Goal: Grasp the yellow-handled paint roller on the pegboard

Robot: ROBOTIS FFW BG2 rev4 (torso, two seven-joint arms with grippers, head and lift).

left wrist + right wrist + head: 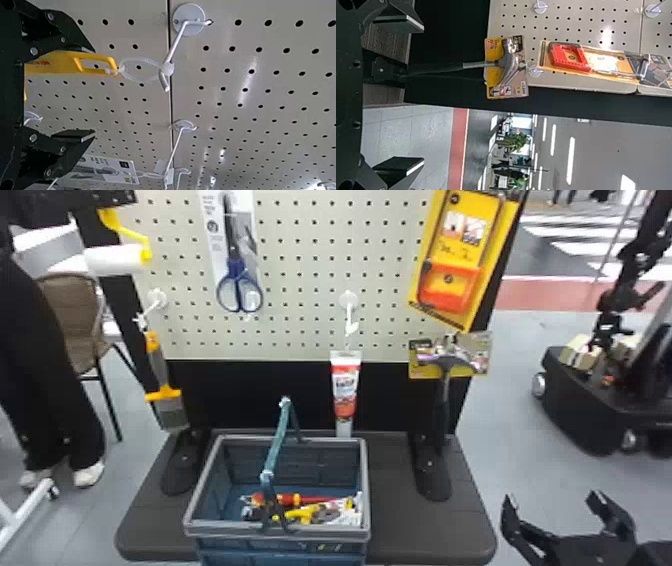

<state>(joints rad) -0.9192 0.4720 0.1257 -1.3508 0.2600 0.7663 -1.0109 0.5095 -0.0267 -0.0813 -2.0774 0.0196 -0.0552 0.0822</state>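
The paint roller hangs at the pegboard's (310, 255) top left corner, its yellow handle (120, 227) above a white roller sleeve (112, 260). In the left wrist view the yellow handle (67, 63) hangs by a white loop (138, 69) from a white hook (189, 19). My left gripper (85, 91) is open around the handle, which lies close to one finger (59, 27) and well apart from the other. From the head view, the left gripper (107, 199) sits at the top edge just above the roller. My right gripper (552, 500) stays low at the right, open and empty.
Blue scissors (239, 285), a yellow-backed orange tool pack (457, 265), a hammer (447, 360), a tube (345, 390) and a yellow-collared brush (162, 390) also hang on the board. A grey basket (277, 532) of tools sits on the black table (430, 530). A person (35, 365) stands left.
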